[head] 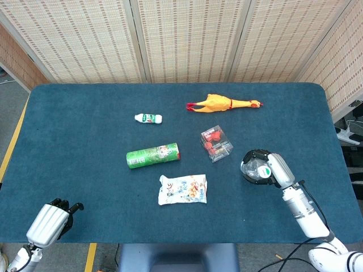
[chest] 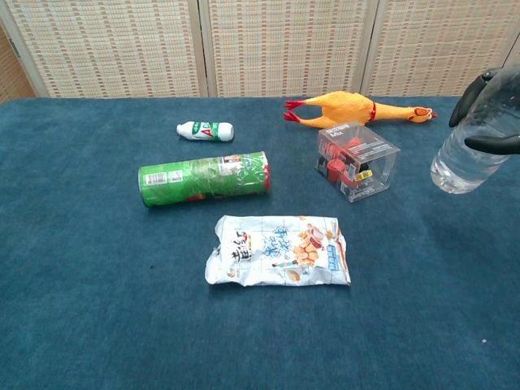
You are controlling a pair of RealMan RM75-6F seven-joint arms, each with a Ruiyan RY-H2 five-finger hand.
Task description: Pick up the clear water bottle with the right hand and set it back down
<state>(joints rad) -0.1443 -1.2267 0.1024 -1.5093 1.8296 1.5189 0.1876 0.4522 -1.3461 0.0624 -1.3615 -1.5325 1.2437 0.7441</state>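
Observation:
My right hand (head: pixel 271 168) grips the clear water bottle (head: pixel 254 170) around its middle and holds it upright above the blue table (head: pixel 85 170) at the right side. In the chest view the bottle (chest: pixel 463 161) hangs in the air at the right edge, its base clear of the cloth, with the black fingers (chest: pixel 486 91) of the right hand wrapped around it. My left hand (head: pixel 50 222) rests at the table's near left corner, fingers curled in, holding nothing.
Left of the bottle stands a clear box with red pieces (chest: pixel 357 161). A yellow rubber chicken (chest: pixel 351 107) lies behind it. A snack packet (chest: pixel 279 250), a green can on its side (chest: pixel 204 178) and a small white bottle (chest: pixel 205 130) lie mid-table.

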